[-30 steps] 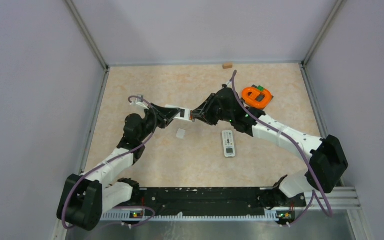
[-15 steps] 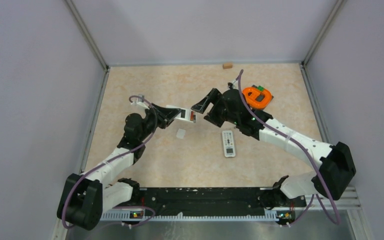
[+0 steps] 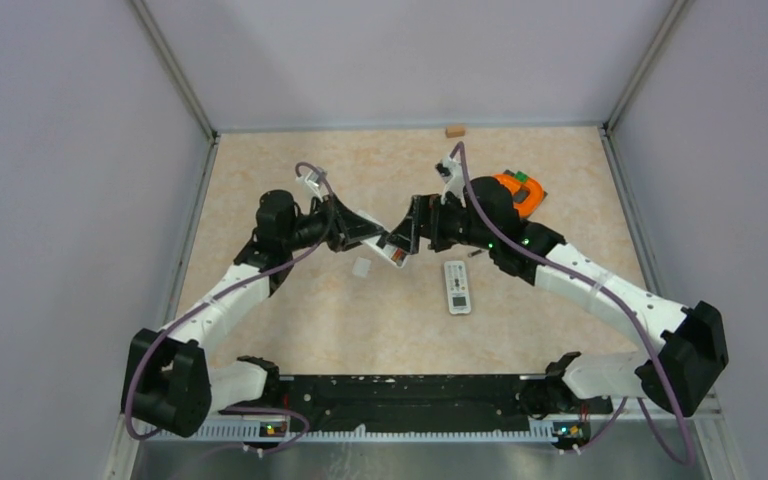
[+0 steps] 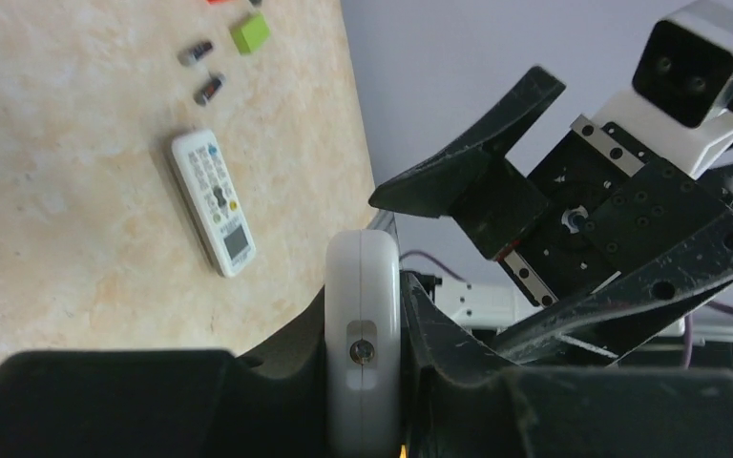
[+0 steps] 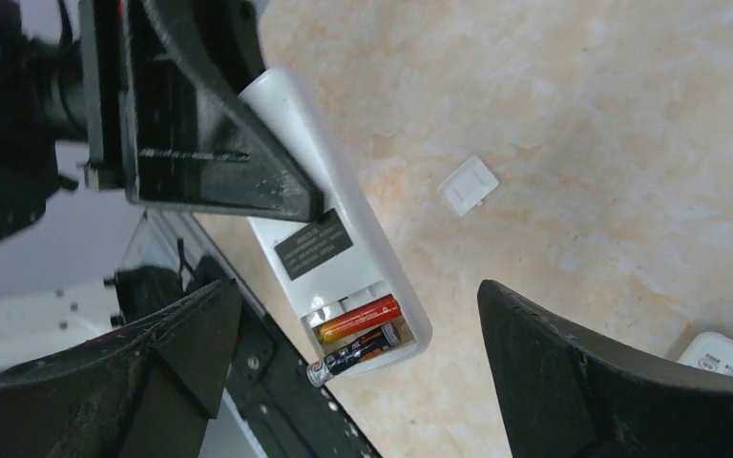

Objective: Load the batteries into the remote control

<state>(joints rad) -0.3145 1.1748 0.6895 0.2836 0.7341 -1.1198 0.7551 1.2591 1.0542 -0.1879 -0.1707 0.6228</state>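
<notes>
My left gripper (image 4: 364, 320) is shut on a white remote control (image 5: 329, 229), held off the table with its open battery bay facing the right wrist camera. In the bay lies an orange-red battery (image 5: 361, 318). Below it a black battery (image 5: 358, 354) sits slanted, one end poking out past the remote's edge. My right gripper (image 5: 363, 382) stands wide open around the remote's bay end, its fingers (image 5: 167, 353) clear of it. In the top view the held remote (image 3: 392, 248) hangs between both grippers. Two loose batteries (image 4: 209, 89) lie on the table.
A second white remote (image 3: 457, 286) lies face up on the table. The small white battery cover (image 3: 362, 267) lies below the left gripper. An orange holder (image 3: 513, 190) with a green block (image 4: 249, 32) sits at the back right, a wooden block (image 3: 454, 130) by the back wall.
My right gripper has opened wide and let go at the remote's bay, leaving the black battery slanted in it. The left arm has swung the remote rightward.
</notes>
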